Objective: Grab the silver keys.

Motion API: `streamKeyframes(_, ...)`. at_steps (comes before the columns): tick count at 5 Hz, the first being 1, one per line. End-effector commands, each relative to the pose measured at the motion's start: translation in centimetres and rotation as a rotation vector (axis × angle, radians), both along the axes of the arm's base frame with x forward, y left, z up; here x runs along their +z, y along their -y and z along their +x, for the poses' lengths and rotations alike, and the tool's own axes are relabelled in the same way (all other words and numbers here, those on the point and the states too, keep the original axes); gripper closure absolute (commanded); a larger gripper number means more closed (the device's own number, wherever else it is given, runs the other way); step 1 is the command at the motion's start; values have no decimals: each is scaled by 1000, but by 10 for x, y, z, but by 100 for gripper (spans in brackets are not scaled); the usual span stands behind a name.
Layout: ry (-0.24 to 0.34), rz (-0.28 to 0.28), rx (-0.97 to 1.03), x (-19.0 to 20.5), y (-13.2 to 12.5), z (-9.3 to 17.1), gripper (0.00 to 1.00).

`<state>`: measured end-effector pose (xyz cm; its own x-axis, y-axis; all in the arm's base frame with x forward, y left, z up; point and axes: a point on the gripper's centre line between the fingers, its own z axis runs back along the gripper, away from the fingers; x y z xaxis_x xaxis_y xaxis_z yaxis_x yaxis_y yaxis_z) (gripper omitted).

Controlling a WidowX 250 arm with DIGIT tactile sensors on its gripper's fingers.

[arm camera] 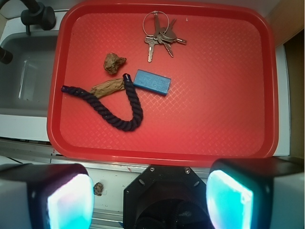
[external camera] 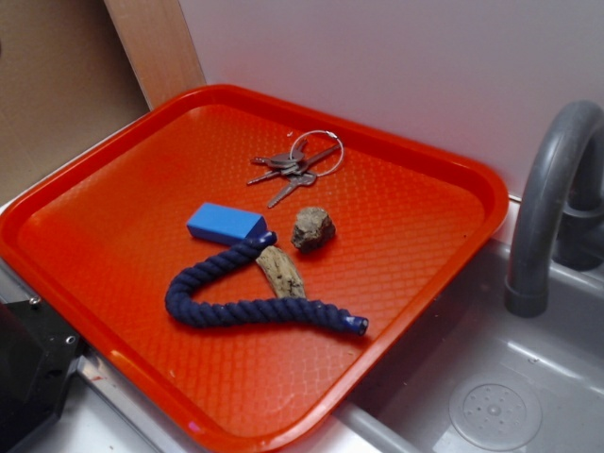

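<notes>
The silver keys [external camera: 294, 166] lie flat on their wire ring near the far edge of the red tray [external camera: 113, 236]. From the wrist view the silver keys [arm camera: 161, 35] sit at the tray's [arm camera: 224, 105] top centre. My gripper [arm camera: 150, 200] hangs high above the tray's near rim, far from the keys, open, with nothing between its two glowing pads [arm camera: 69, 202]. In the exterior view the gripper itself is out of frame; only the black robot base [external camera: 33, 368] shows at the lower left.
A blue block [external camera: 226, 225], a dark blue rope [external camera: 250, 307], a piece of wood [external camera: 281, 272] and a brown rock [external camera: 312, 228] lie mid-tray, in front of the keys. A grey sink [external camera: 491, 396] with a faucet [external camera: 547, 208] stands beside the tray.
</notes>
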<state>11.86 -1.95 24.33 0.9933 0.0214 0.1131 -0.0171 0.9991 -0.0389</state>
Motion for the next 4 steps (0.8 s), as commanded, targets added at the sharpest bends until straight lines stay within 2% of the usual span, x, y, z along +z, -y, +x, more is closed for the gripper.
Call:
streamKeyframes(1,0,0,0,0,0,0,0)
streamKeyframes(2,28,76,115,-50,-35,50,0)
streamKeyframes(3,46,64,143,-78,-59,100,0)
streamKeyframes(4,46,-34,34,-103,-74,153,0)
